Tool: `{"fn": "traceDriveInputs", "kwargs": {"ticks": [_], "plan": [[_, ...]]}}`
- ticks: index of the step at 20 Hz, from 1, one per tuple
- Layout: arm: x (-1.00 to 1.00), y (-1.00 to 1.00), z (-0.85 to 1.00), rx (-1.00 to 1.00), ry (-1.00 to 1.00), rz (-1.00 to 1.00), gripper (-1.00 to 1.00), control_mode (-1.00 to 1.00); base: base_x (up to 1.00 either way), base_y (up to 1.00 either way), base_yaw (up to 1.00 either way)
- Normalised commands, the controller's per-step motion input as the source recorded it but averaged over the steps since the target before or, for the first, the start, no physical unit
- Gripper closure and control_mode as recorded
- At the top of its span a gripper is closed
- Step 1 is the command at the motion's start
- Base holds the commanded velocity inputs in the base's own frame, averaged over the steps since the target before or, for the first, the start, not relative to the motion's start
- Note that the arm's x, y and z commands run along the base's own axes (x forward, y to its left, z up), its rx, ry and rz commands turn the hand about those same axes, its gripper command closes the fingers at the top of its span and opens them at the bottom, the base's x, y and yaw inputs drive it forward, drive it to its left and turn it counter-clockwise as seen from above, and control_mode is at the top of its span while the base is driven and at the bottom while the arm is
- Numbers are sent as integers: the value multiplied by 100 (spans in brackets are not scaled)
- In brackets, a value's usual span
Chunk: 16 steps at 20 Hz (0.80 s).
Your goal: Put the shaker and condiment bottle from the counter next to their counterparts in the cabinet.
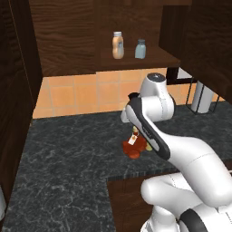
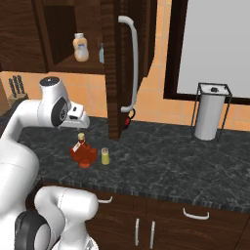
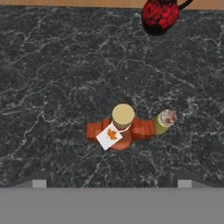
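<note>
A: While the claw [image 3: 112,183] is hovering above the table [image 3: 52,87], its jaws are sitting wide apart, gripping nothing.

B: Where is the condiment bottle [image 3: 120,129] sitting?

A: Standing upright on the table straight below the claw, white tag facing up. The shaker [image 3: 165,121] is standing just beside it, looking close to touching.

B: Anything else?

A: A dark red jug [image 3: 160,15] is sitting near the tiled wall. Up in the cabinet [image 1: 68,41], the peach bottle [image 1: 118,45] and pale blue shaker [image 1: 140,49] are standing side by side.

base views: rear left/right, sharing counter [image 1: 68,149] | hand view: straight down
</note>
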Motion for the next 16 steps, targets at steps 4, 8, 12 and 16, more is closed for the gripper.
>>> {"fn": "traceDriveInputs", "kwargs": {"ticks": [4, 8, 12, 16], "plan": [[4, 0, -3, 0, 0, 0, -100, -100, 0, 0, 0], [19, -12, -3, 0, 0, 0, -100, -100, 0, 0, 0], [23, -10, -15, 0, 0, 0, -100, -100, 0, 0, 0], [7, 0, -22, 0, 0, 0, -100, -100, 0, 0, 0]]}}
